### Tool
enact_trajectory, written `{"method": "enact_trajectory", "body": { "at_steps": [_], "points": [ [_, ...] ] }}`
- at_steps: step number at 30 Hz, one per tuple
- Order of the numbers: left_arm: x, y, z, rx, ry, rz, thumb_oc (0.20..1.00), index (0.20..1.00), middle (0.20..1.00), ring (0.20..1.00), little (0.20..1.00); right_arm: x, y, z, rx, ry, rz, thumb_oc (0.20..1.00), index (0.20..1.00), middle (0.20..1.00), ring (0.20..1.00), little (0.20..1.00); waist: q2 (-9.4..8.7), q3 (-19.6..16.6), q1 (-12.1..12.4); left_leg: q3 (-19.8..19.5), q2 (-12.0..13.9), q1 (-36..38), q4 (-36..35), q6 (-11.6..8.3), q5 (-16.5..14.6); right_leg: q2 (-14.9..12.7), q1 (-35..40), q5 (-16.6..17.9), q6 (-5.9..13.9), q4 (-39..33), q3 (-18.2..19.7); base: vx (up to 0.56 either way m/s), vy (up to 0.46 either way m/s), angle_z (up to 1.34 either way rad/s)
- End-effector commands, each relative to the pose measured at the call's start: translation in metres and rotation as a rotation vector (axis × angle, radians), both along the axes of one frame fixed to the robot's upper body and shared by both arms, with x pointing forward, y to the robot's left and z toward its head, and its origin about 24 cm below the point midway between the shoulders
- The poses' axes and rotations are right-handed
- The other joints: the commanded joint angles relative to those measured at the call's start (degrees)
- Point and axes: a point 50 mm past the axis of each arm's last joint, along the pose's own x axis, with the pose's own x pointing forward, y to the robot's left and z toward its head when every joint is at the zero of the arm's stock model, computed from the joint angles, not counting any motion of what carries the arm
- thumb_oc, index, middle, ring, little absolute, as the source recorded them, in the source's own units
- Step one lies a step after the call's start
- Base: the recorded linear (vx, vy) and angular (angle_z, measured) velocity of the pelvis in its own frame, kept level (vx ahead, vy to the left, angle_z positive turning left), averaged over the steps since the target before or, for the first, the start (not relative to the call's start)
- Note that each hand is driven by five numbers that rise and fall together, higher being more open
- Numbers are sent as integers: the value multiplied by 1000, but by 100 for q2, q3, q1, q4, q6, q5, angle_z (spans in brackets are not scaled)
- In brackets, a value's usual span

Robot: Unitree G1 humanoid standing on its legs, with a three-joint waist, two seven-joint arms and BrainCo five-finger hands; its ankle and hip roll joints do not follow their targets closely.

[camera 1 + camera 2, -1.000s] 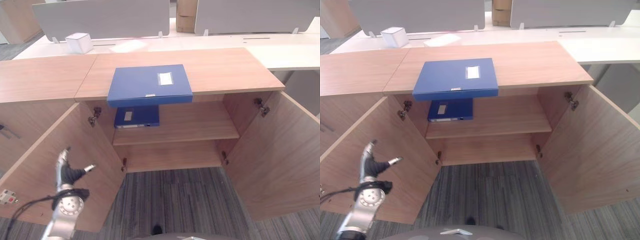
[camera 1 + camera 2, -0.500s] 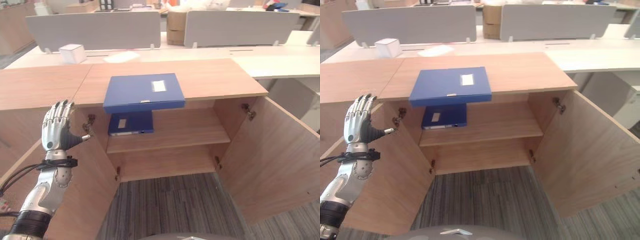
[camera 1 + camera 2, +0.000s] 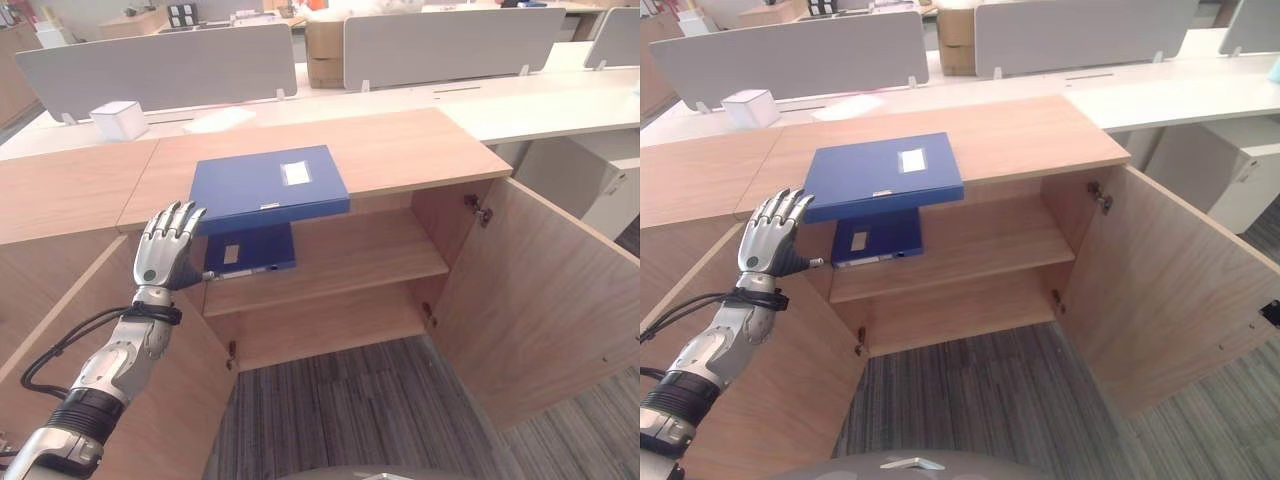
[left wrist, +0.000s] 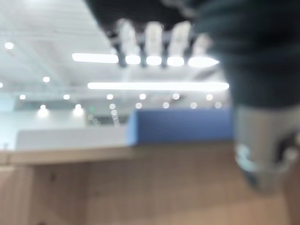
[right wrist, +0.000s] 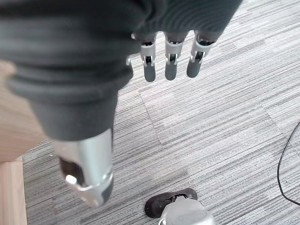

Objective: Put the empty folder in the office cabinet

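Observation:
A blue folder with a white label lies flat on the wooden cabinet top, its front edge jutting past the rim. A second blue folder lies on the upper shelf just beneath. My left hand is raised with straight fingers, open, just left of and slightly below the top folder's front left corner, not touching it. In the left wrist view the folder's blue edge shows past the fingers. My right hand hangs open over grey carpet, holding nothing.
Both cabinet doors stand wide open: the left door behind my left arm, the right door at the right. A bare lower shelf sits under the upper one. A white box and grey desk dividers stand behind.
My left hand has risen from low beside the left door to the top folder's front left corner. The camera has tilted up, shifting the whole picture.

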Motion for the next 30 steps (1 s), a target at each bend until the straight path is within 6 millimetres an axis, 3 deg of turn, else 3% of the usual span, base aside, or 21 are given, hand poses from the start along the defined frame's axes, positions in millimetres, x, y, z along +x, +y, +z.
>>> {"method": "enact_trajectory", "body": {
  "at_steps": [1,8,22,30],
  "points": [
    [25,9,45,88,-155,14,1000,1000,1000,1000,1000,14,-9,2,-41,-24,-20,1000,1000,1000,1000,1000,-55,86,-107,200,332,181,9,-448,-676,-444,124,-114,642,18,-115,4,-3,-4],
    [33,7,51,136,-163,4,1000,1000,1000,1000,1000,12,-11,3,-49,-20,-27,1000,1000,1000,1000,1000,-34,84,-163,263,336,178,9,-453,-694,-439,97,-114,661,18,-83,1,-1,0],
    [62,9,88,214,-252,43,1000,1000,1000,1000,1000,16,-16,5,-72,-47,-43,1000,1000,1000,1000,1000,-10,193,-316,347,352,-46,9,-463,-649,-437,-173,-18,717,18,-14,-7,1,-4],
    [73,-1,103,221,-298,26,1000,1000,1000,1000,1000,25,-18,6,-87,-77,-45,1000,1000,1000,1000,1000,-1,297,-380,407,354,-285,9,-452,-598,-432,-447,60,744,18,59,-17,8,-6]
  ]
}}
